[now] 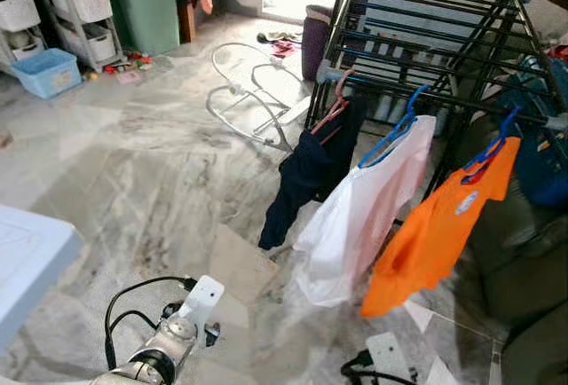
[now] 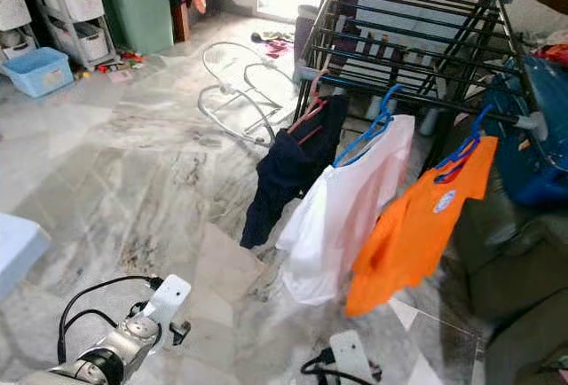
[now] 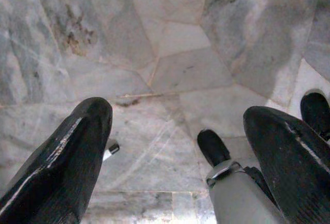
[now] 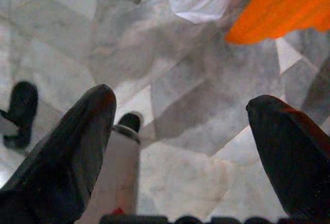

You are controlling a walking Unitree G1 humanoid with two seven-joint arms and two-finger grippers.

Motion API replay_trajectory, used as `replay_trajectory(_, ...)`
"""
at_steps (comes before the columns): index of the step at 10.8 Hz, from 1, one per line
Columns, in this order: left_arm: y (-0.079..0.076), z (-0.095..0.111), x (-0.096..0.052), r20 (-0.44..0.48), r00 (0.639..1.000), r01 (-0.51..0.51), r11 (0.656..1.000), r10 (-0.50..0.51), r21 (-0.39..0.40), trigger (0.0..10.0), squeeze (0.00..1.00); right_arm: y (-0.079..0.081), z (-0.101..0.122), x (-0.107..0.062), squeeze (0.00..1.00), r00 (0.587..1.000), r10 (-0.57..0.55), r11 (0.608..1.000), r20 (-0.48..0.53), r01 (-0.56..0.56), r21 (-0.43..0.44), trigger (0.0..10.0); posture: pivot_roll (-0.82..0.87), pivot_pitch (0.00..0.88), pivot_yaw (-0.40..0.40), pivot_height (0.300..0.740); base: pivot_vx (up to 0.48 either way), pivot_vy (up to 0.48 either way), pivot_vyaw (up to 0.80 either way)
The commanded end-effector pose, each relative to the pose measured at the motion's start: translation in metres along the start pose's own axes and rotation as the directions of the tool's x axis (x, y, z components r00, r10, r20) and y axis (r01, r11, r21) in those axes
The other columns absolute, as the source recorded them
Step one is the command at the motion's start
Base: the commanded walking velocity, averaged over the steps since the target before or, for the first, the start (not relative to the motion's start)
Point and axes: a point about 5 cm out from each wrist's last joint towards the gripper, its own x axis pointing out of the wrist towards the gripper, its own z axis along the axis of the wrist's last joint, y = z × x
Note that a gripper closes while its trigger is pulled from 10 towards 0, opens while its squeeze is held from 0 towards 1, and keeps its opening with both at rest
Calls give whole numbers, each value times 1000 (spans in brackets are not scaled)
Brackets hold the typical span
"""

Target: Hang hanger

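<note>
Hangers [image 1: 397,133] hook over rack [image 1: 426,39], garments hanging straight down.

A pale marble floor [image 1: 133,163] with grey veining runs across the room. At the far left stands a white shelf [image 1: 75,8] holding baskets, and a light blue bin [image 1: 46,72] sits on the floor before it. Just beside the shelf is a green cabinet [image 1: 142,8]; small toys [image 1: 124,66] lie scattered near its foot. A white wire frame [image 1: 248,92] lies tipped on the floor in the middle distance. Near the bright doorway, pink slippers [image 1: 282,45] rest beside a dark purple basket [image 1: 314,39]. A white surface's corner [image 1: 27,261] juts in at the left edge.
</note>
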Motion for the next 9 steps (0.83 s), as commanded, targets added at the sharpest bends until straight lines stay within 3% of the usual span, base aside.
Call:
replay_trajectory(1, -1, 1, 0, 9, 1000, -1, 1000, 1, 17, 10000, 0, -7, 4, 1, 0, 999, -35, 997, 7, 34, 65, 10000, 100, 0, -125, 740, 0, 0, 0)
replay_trajectory(4, 12, -11, -1, -31, 999, -12, 1000, 13, 9, 10000, 0, -23, 3, 0, 0, 985, -171, 928, -10, 165, 333, 10000, 95, 0, -68, 740, 0, 0, 0)
replay_trajectory(6, 13, 0, -1, -17, 1000, 5, 1000, -5, -1, 10000, 0, -32, 1, -2, 0, 972, -234, 864, -14, 214, 455, 10000, 41, 0, 17, 740, 0, 0, 0)
replay_trajectory(8, 3, 15, 0, 5, 999, 38, 999, -38, 9, 10000, 0, -33, -8, -5, 0, 963, -268, 827, -39, 251, 502, 10000, -35, 0, 55, 740, 0, 0, 0)
replay_trajectory(9, -2, 21, 1, 10, 999, 38, 999, -38, -22, 10000, 0, -31, -12, -7, 0, 962, -270, 823, -38, 251, 509, 10000, -51, 0, 47, 740, 0, 0, 0)
